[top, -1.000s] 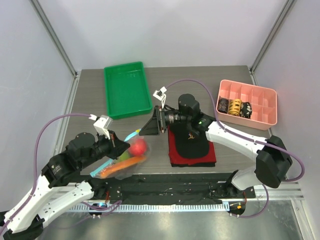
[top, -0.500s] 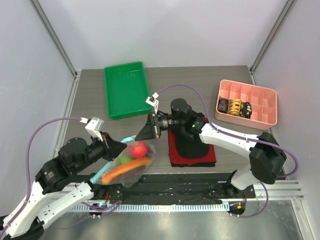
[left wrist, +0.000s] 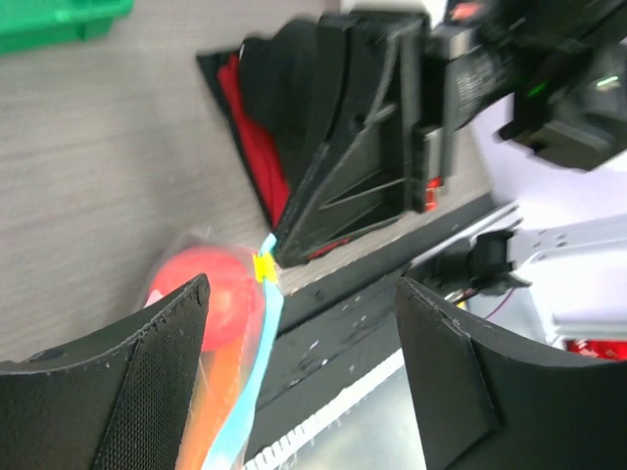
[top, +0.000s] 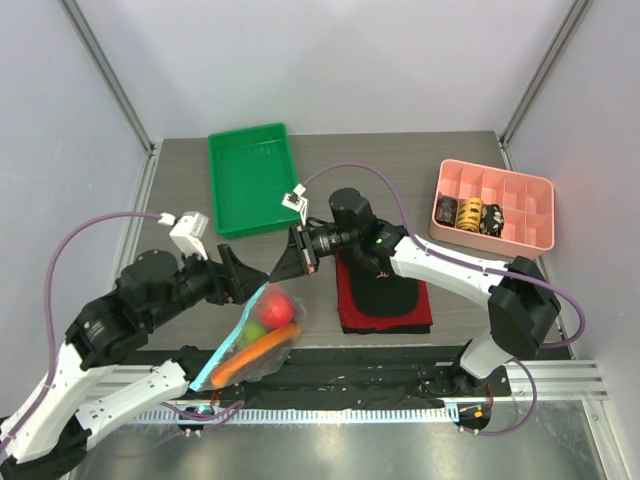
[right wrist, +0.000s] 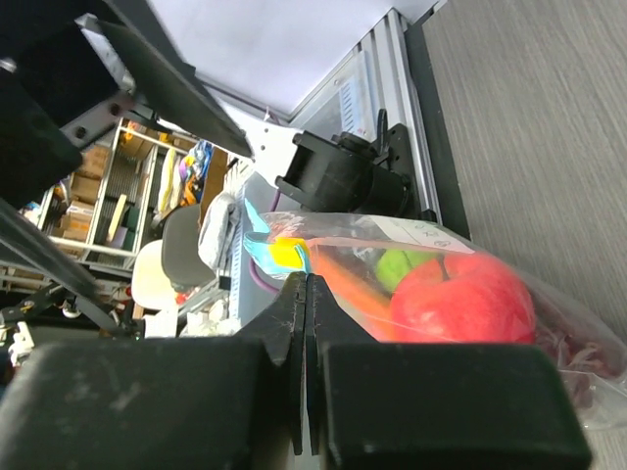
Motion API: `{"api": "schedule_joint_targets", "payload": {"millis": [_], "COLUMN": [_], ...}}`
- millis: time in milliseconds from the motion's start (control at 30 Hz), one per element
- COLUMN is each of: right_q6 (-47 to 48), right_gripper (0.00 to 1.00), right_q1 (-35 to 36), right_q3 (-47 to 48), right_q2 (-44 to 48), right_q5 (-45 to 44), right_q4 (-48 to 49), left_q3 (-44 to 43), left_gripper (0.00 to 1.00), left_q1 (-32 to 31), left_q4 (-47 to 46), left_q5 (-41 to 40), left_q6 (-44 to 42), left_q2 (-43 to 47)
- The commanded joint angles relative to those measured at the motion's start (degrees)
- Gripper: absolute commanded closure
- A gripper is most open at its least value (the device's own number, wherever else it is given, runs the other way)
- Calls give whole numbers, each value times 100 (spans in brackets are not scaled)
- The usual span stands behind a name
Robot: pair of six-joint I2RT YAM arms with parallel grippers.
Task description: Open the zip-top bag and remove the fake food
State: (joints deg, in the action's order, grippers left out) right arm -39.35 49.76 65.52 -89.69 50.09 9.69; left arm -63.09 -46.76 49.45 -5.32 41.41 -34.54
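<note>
We were opening the bag: right hand clamped on its zip corner, left hand spread apart, needing the opposite lip next.

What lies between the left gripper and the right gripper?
The zip strip of the zip-top bag, with yellow slider: the right gripper pinches it there, and it runs between the left gripper's open fingers. Left wrist view shows this.

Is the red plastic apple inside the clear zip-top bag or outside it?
Inside: the red plastic apple shows through the clear zip-top bag, beside an orange piece and a green piece.
</note>
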Motion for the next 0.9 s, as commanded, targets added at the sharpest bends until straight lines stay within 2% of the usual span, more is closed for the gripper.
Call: {"api": "schedule_joint_targets", "payload": {"millis": [0, 67, 133, 500, 567, 700, 867], "right_q6": [182, 235, 226, 279, 296, 358, 551], "right_gripper": [98, 98, 99, 99, 99, 98, 98], "right_q1": [25, 8, -1, -194, -282, -615, -976], "right_q3": [444, 523, 532, 330, 278, 277, 628], "right_q2": [-5, 22, 65, 268, 312, 295, 57], "right_q5": [257, 186, 72, -218, -236, -350, -192], "right_q4": [25, -134, -152, -213, -213, -231, -450], "left_q3": [51, 51, 43, 60, 69, -27, -291], "left_gripper": [26, 28, 35, 58, 58, 46, 41], "left_q1": [9, 9, 9, 27, 62, 176, 290], "left_q4": [100, -22, -15, 3, -32, 56, -58], "left_q5": [216, 356, 418, 137, 119, -503, -637], "left_q6": [-107, -54, -19, 52, 86, 385, 368], "left_q2": [-359, -430, -518, -860, -913, -940, -1036]}}
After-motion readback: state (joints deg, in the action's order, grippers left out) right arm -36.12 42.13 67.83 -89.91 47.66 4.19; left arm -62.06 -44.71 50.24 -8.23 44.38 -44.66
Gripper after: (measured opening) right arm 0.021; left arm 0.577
